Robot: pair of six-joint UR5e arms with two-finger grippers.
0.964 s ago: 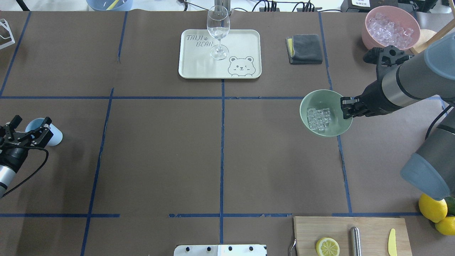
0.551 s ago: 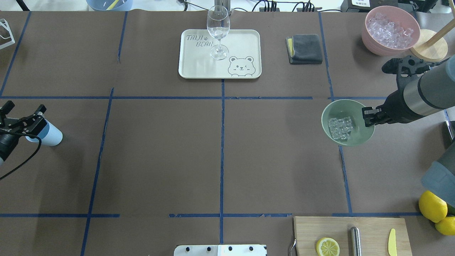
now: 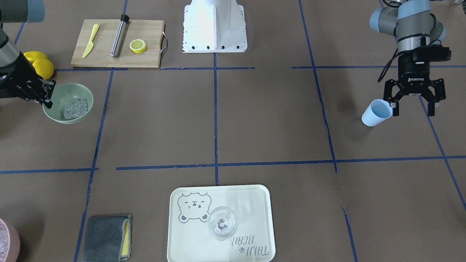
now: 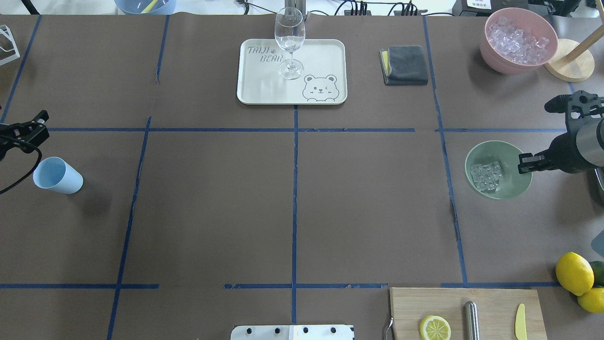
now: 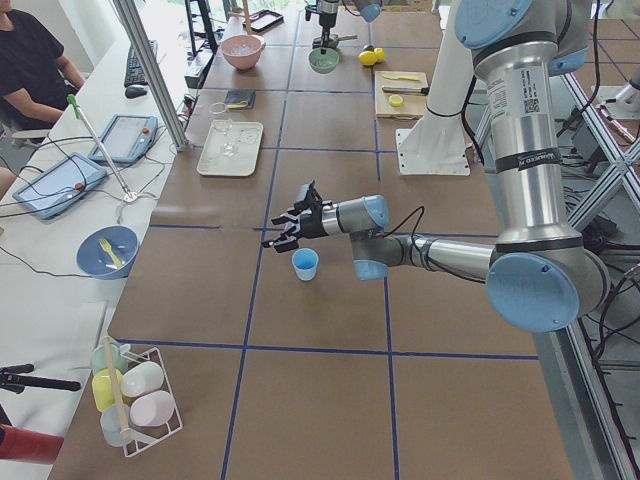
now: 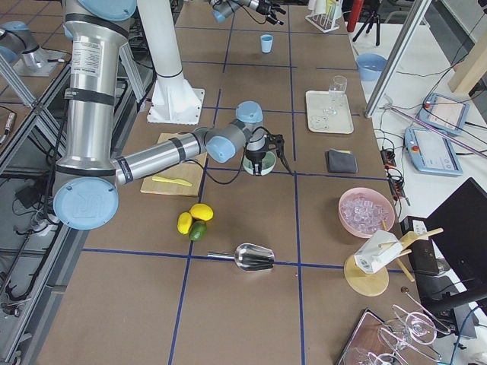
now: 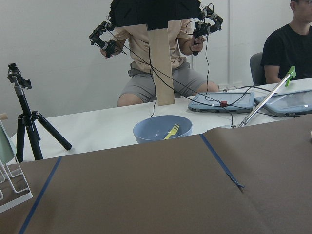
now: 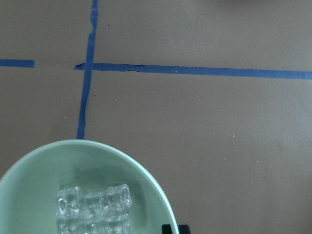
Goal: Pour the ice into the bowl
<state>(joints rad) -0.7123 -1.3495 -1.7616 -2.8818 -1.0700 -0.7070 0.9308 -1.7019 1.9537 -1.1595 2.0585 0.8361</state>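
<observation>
The pale green bowl [image 4: 506, 156] is held above the table at the right, with a clump of clear ice [image 4: 487, 175] cubes inside. My right gripper [image 4: 525, 163] is shut on the bowl's rim on its right side. From the front, the bowl [image 3: 67, 94] and ice [image 3: 75, 109] appear at the left, with the right gripper [image 3: 46, 95] pinching the rim. The right wrist view looks down into the bowl [image 8: 44, 161] at the ice [image 8: 92, 209]. My left gripper [image 3: 413, 109] hangs open beside the light blue cup [image 3: 376, 112], holding nothing.
A pink container [image 4: 519, 40] of ice stands at the far right corner. A tray [image 4: 325, 52] holds a wine glass [image 4: 289, 38], with a grey cloth [image 4: 406, 63] beside it. A cutting board [image 4: 490, 302] and lemons [image 4: 573, 274] lie near the robot; a metal scoop [image 6: 255, 258] too.
My right gripper has carried the bowl with the ice rightward and slightly nearer the robot. My left gripper has drawn back from the blue cup, leaving it on the table.
</observation>
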